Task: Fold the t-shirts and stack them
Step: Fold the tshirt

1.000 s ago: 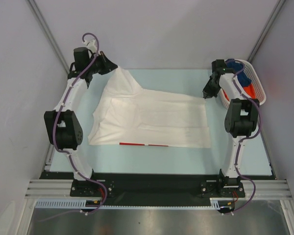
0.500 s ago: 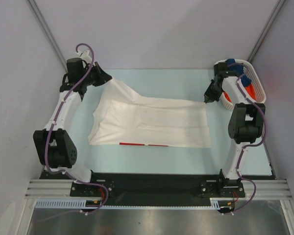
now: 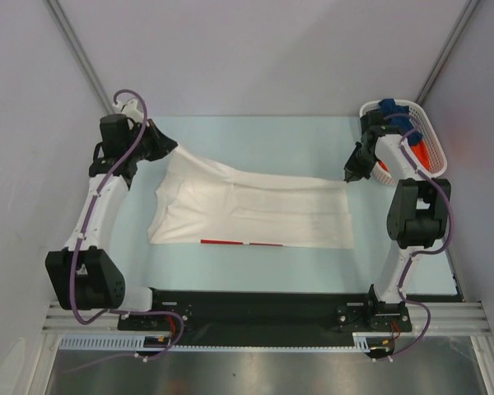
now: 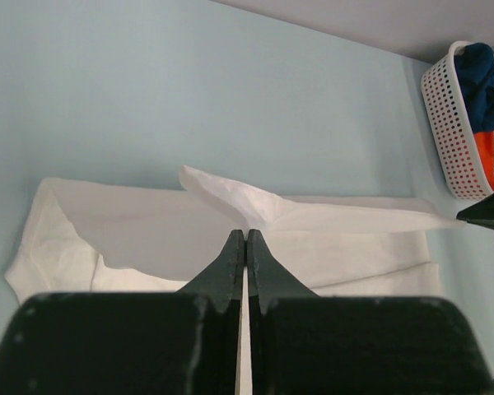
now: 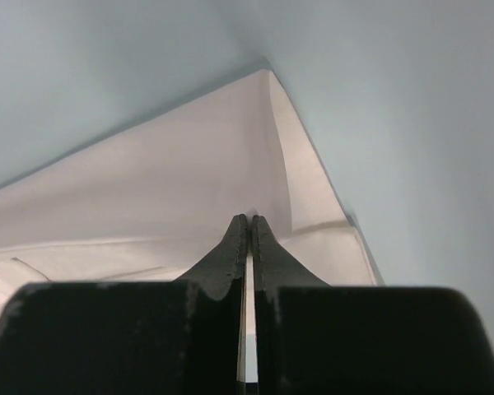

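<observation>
A white t-shirt (image 3: pixel 255 210) lies spread on the pale blue table, a thin red strip of print showing at its near edge (image 3: pixel 239 243). My left gripper (image 3: pixel 171 148) is shut on the shirt's far-left edge and holds it lifted (image 4: pixel 245 234). My right gripper (image 3: pixel 347 177) is shut on the far-right corner and holds it raised (image 5: pixel 249 219). The far edge is stretched taut between them. Dark blue (image 3: pixel 393 111) and orange (image 3: pixel 424 152) t-shirts sit bunched in the basket, and they also show in the left wrist view (image 4: pixel 482 70).
A white plastic lattice basket (image 3: pixel 432 136) stands at the table's far right corner, close behind my right arm. Grey walls enclose the table on the left, back and right. The arm bases sit on the black rail (image 3: pixel 255 309) at the near edge.
My left gripper has drawn the shirt's far-left edge to the left and nearer. My right gripper has moved slightly nearer with its corner. The raised fold has flattened and stretched.
</observation>
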Robot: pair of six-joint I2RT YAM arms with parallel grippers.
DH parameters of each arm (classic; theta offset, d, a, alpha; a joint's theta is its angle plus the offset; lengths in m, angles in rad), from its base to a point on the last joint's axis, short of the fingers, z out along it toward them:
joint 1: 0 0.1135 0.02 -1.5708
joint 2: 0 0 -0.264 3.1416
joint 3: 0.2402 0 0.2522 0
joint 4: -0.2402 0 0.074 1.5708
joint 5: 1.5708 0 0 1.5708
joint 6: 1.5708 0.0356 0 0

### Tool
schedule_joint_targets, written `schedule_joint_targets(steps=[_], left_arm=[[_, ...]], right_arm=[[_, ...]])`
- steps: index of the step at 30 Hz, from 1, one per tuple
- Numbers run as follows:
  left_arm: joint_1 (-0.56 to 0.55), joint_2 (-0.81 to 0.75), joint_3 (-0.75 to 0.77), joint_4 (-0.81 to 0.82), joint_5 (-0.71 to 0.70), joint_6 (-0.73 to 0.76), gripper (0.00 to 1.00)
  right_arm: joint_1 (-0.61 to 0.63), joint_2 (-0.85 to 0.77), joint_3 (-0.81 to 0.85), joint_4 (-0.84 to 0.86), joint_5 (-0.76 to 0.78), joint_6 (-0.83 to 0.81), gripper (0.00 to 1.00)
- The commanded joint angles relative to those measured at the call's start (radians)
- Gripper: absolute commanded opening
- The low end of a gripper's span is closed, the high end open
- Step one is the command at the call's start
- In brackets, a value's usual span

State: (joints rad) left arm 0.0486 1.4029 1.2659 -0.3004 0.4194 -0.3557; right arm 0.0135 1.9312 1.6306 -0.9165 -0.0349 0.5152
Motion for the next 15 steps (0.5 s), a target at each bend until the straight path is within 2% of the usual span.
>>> schedule_joint_targets(steps=[1, 15], left_arm=[[0.005, -0.080, -0.029, 0.000, -0.014, 0.024, 0.00], [0.010, -0.205, -0.075, -0.117, -0.105, 0.047, 0.00]], right_arm=[[-0.006, -0.055, -0.014, -0.002, 0.015, -0.018, 0.00], [-0.006, -0.064, -0.032, -0.030, 0.033, -0.043, 0.00]])
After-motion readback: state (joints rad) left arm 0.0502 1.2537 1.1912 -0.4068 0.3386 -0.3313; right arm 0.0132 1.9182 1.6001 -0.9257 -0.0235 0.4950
